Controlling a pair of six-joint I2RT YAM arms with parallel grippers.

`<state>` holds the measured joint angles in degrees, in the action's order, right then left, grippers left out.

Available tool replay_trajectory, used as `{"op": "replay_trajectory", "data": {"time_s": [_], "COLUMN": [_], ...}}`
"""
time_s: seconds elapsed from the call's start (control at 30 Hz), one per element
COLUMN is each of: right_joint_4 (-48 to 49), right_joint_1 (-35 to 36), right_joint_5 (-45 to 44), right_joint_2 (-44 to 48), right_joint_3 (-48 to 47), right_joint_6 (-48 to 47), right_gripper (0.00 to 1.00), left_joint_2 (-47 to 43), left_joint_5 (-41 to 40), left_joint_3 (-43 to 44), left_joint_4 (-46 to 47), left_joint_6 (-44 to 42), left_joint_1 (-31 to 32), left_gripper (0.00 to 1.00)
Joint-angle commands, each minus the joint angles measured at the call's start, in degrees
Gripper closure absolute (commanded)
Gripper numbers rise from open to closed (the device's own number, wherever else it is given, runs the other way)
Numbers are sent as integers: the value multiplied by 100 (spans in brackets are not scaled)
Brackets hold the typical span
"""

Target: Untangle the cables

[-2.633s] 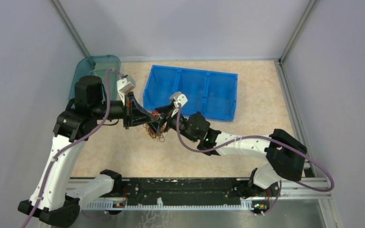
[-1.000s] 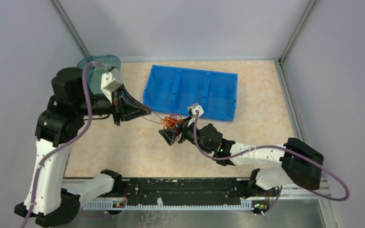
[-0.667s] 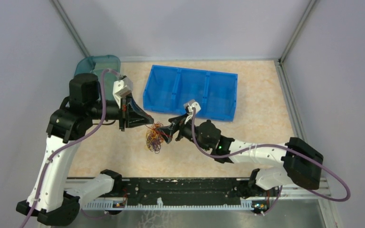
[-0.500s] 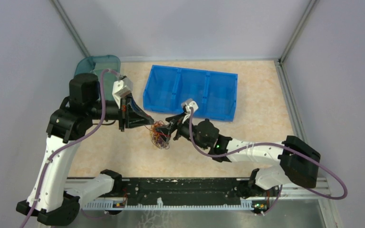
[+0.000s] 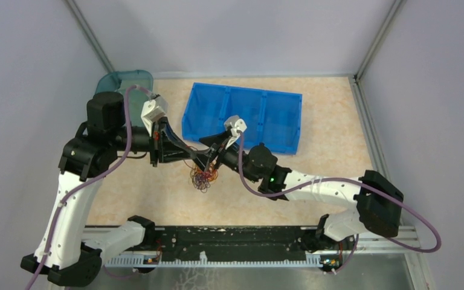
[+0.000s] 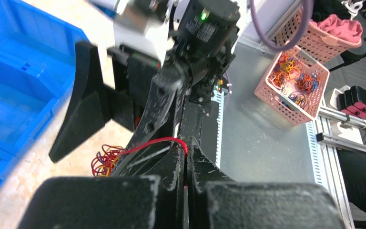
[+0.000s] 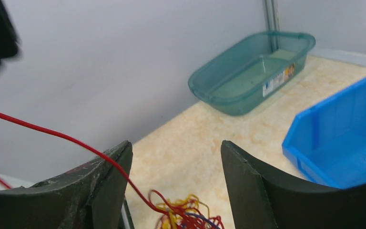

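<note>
The cables point(image 5: 203, 177) are a small tangle of red, orange-yellow and purple wires hanging well above the table, below both gripper tips. My left gripper point(image 5: 199, 158) is shut on one red cable point(image 6: 152, 142), which runs from its tips point(image 6: 187, 150) down to the tangle point(image 6: 106, 160). My right gripper point(image 5: 208, 154) faces it tip to tip and is open point(image 7: 175, 148). The taut red cable point(image 7: 71, 139) crosses its left finger point(image 7: 106, 188) and leads down to the tangle point(image 7: 190, 215) between the two fingers.
A blue three-compartment bin point(image 5: 244, 116) stands just behind the grippers. A teal tray point(image 5: 116, 86) sits in the back left corner, against the wall. Off the table, a pink basket point(image 6: 271, 88) holds more wire bundles.
The right gripper has moved up and left until its tips meet the left gripper's, and its jaws have narrowed. The left arm came back toward the middle.
</note>
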<state>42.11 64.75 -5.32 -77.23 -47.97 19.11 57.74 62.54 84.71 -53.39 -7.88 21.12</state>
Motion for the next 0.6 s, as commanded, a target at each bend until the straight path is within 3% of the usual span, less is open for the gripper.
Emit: {"op": "replay_trajectory", "data": {"time_s": [0.0, 0.17, 0.3, 0.57], "right_joint_4": [208, 158, 71, -491], "right_joint_1": [50, 51, 12, -495], "right_joint_5": [-216, -720, -1081, -1221], "right_joint_2": [-215, -260, -61, 910], "right_joint_3": [245, 624, 961, 1611], "right_joint_6": [36, 107, 195, 493], "right_gripper": [32, 35, 40, 44], "left_joint_2": [63, 208, 326, 277], "left_joint_5": [329, 527, 454, -1022], "left_joint_3": [462, 992, 1324, 1049], "left_joint_4": [190, 47, -577, -2022], "left_joint_6": [198, 317, -141, -2034], "left_joint_1": [-14, -14, -13, -13], "left_gripper": [100, 100, 99, 100]}}
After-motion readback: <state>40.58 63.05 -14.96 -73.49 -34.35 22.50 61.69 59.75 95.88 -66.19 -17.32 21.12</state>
